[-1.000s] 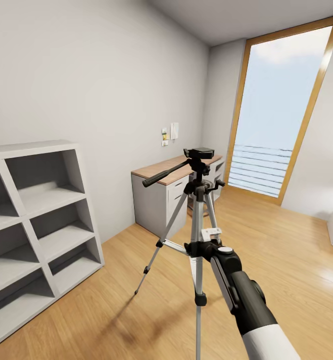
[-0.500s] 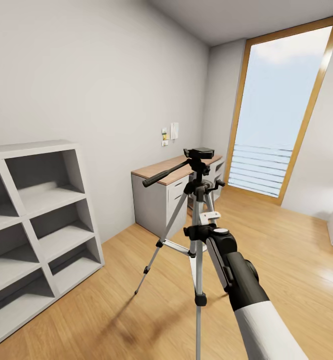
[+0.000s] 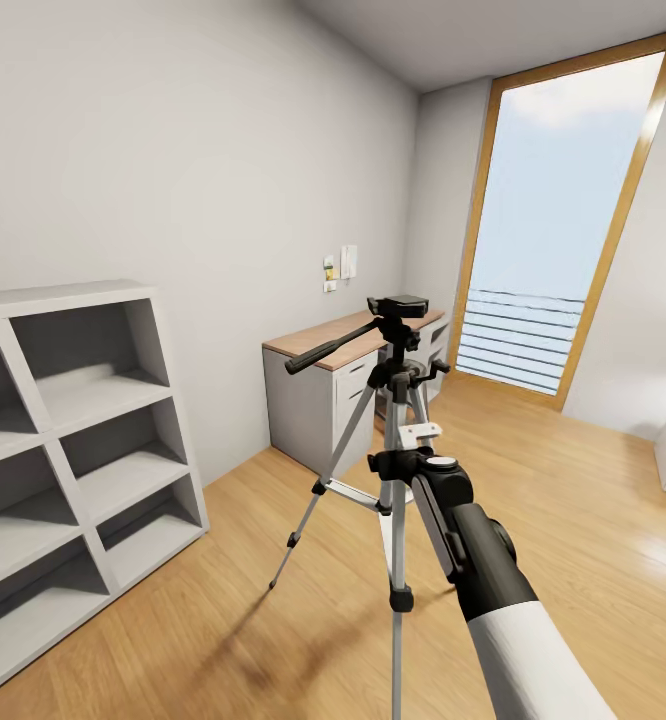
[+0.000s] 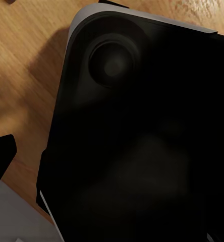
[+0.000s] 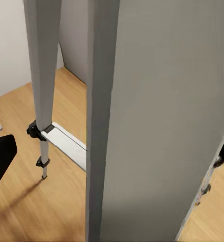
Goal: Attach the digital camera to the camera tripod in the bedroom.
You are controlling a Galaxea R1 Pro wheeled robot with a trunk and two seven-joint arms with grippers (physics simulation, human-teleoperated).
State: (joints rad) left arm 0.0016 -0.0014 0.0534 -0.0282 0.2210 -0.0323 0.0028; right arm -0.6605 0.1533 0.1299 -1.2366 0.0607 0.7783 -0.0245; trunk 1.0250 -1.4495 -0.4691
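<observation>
Pale-walled, wood-floored bedroom (image 3: pixel 593 520): we are seeing the right claw (image 3: pixel 405 450), lifted since a second ago, now pausing against the silver-legged black-headed camera tripod (image 3: pixel 397 400); claw state undeterminable; grasping seems imminent.

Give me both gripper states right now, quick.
Left gripper: cannot be told; its wrist camera faces a dark body.
Right gripper: up against the camera tripod at its near leg; open or closed cannot be told.

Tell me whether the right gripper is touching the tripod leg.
Cannot tell. In the head view the right gripper overlaps the camera tripod leg, but its fingers are hidden.
</observation>
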